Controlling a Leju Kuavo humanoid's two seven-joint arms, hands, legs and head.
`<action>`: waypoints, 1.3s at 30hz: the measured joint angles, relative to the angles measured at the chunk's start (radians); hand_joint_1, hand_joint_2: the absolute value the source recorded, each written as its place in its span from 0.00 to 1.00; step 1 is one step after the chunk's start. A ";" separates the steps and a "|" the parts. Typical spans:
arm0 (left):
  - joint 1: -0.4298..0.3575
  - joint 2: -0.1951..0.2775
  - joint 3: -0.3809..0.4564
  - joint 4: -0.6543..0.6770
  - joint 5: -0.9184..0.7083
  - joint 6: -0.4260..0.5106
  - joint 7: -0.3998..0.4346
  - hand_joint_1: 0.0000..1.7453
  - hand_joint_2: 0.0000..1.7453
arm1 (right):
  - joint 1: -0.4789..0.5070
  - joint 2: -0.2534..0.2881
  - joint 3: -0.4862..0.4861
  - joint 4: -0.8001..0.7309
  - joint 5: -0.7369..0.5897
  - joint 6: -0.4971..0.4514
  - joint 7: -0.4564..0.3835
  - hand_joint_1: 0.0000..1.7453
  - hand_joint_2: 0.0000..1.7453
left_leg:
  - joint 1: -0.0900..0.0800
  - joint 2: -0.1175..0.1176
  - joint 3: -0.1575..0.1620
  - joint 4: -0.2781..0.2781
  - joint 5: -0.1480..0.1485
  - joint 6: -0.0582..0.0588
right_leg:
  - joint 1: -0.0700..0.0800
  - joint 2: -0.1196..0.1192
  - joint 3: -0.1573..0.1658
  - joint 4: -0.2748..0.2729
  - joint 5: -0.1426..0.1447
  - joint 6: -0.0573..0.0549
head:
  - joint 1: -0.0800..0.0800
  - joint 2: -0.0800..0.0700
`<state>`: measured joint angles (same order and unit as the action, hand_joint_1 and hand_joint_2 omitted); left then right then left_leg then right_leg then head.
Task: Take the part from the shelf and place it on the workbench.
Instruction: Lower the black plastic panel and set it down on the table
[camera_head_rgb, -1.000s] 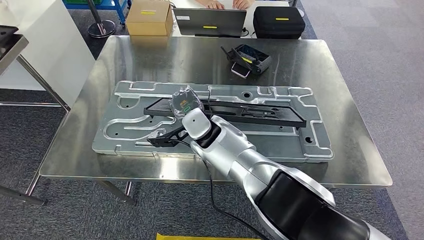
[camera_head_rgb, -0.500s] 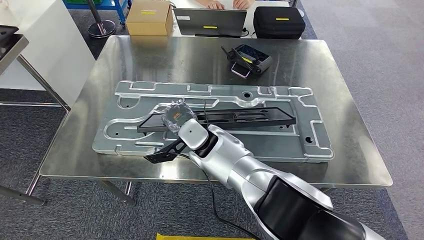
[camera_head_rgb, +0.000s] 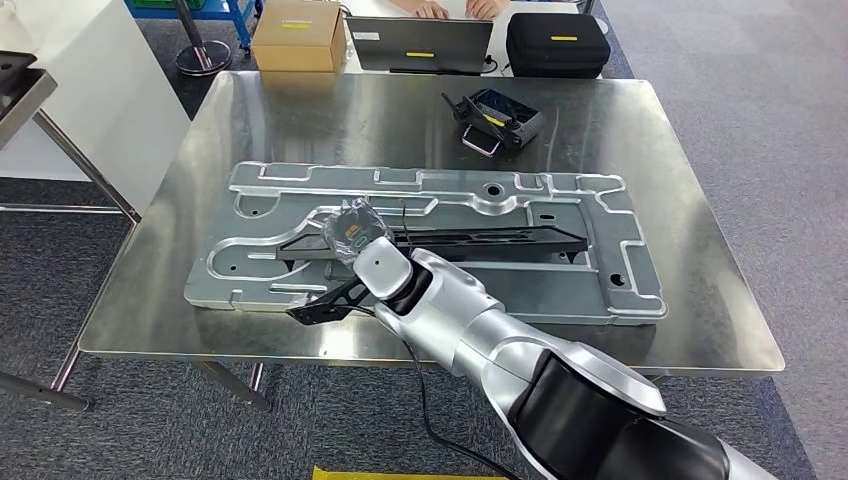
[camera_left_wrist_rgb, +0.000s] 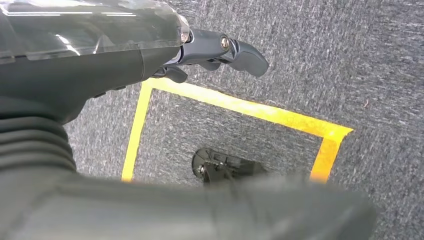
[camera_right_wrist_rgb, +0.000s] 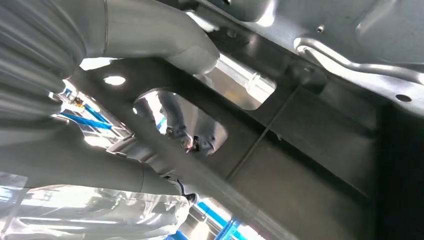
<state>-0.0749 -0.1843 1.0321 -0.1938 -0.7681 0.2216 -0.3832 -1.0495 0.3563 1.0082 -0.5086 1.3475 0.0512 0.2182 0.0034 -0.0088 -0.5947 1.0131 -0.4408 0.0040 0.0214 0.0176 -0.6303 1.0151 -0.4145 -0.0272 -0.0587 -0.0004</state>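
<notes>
The part is a long black flat frame, lying low and slightly tilted over the large silver machined plate on the steel workbench. My right hand, under a clear cover, grips the frame near its left end. In the right wrist view the grey thumb presses on one face of the frame, and dark fingers show through a cut-out from the other face. My left hand hangs over grey carpet with yellow floor tape, holding nothing, fingers loosely apart.
A remote controller lies on the far side of the workbench. Behind the bench are a cardboard box, a laptop, a black case and a person's hands. A shelf corner is at the left.
My right hand has drawn toward me and leftward with the black frame. The frame now sits lower over the plate and shows more edge-on than a second ago.
</notes>
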 joint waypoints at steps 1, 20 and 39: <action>0.000 0.000 0.000 0.000 0.000 0.001 -0.002 0.00 0.25 | 0.000 0.000 0.004 0.000 -0.003 0.000 0.000 0.00 1.00 | 0.000 0.000 0.000 0.000 0.000 0.000 | 0.000 0.000 0.000 0.000 0.000 0.000 | 0.000 0.000; 0.000 0.000 0.017 0.000 0.010 -0.029 -0.012 0.00 0.00 | -0.017 0.000 0.036 -0.026 -0.234 -0.016 -0.072 0.00 1.00 | 0.000 0.000 0.000 0.000 0.000 0.000 | 0.000 0.000 0.000 0.000 0.000 0.000 | 0.000 0.000; 0.014 0.000 0.020 0.000 -0.021 -0.080 -0.053 0.00 0.00 | 0.219 -0.009 -0.415 -0.907 -1.168 -0.063 -0.483 0.00 1.00 | -0.001 -0.002 0.000 0.001 -0.002 0.001 | -0.001 -0.001 0.000 -0.001 -0.002 0.001 | 0.000 0.000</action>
<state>-0.0606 -0.1839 1.0519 -0.1938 -0.7894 0.1414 -0.4365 -0.8307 0.3471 0.5936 -1.4155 0.1794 -0.0116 -0.2649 0.0022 -0.0103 -0.5949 1.0139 -0.4424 0.0052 0.0201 0.0163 -0.6298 1.0140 -0.4164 -0.0261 -0.0587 -0.0004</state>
